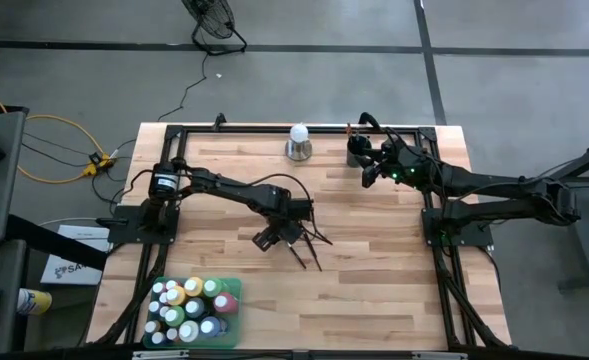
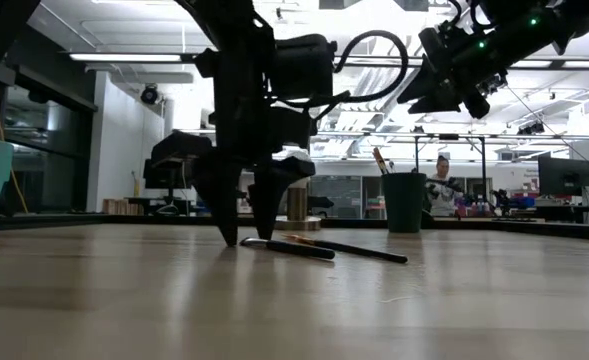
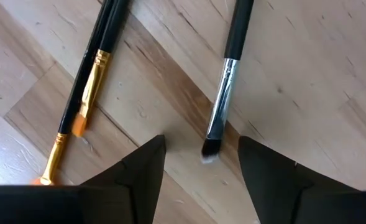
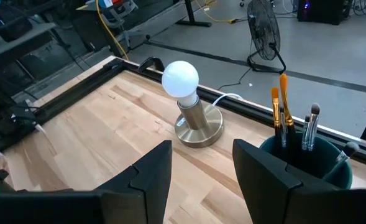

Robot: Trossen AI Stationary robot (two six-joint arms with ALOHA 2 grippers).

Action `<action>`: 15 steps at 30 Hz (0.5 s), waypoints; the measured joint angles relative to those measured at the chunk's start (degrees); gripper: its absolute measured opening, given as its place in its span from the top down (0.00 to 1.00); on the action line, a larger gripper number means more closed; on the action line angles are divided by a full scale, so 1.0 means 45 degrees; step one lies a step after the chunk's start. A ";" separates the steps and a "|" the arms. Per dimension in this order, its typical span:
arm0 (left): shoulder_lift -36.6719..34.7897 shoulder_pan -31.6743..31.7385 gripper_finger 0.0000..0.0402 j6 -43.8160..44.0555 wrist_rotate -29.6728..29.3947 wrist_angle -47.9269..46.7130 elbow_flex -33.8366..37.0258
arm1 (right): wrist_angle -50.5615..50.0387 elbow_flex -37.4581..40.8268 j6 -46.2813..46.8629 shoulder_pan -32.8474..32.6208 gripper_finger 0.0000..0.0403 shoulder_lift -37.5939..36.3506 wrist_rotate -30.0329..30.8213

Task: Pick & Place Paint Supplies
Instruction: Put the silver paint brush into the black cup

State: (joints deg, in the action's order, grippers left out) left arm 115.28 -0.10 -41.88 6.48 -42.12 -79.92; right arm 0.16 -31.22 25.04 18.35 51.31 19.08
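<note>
Left gripper [image 1: 277, 236] is down at the middle of the table [image 1: 374, 290] with its jaws open and empty, tips on the wood either side of a silver-ferruled brush [image 3: 223, 93], two more brushes [image 3: 86, 93] lying just beside. Right gripper [image 1: 366, 168] hangs by the far edge over the cup [image 4: 307, 158] of brushes, jaws apart, holding nothing. The bottles [image 1: 192, 308] sit in a green tray [image 1: 236, 290] at the near-left corner.
</note>
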 joint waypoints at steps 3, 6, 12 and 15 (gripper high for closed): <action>0.0076 0.0000 0.52 0.0004 -0.0009 -0.0040 -0.0003 | 0.0005 0.0000 0.0084 0.0000 0.59 0.0000 0.0002; 0.0149 -0.0005 0.57 -0.0028 0.0000 -0.0106 -0.0010 | 0.0004 0.0000 0.0086 0.0000 0.59 0.0000 -0.0002; 0.0180 -0.0077 0.71 -0.0059 0.0043 -0.0130 0.0000 | 0.0000 0.0000 0.0086 0.0000 0.59 0.0000 -0.0003; 0.0189 -0.0148 0.78 -0.0024 0.0021 -0.0168 0.0005 | 0.0000 0.0000 0.0061 0.0000 0.59 0.0000 -0.0003</action>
State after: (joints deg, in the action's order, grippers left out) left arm 116.14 -0.76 -41.99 6.58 -42.88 -79.90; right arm 0.16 -31.22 25.32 18.35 51.31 19.07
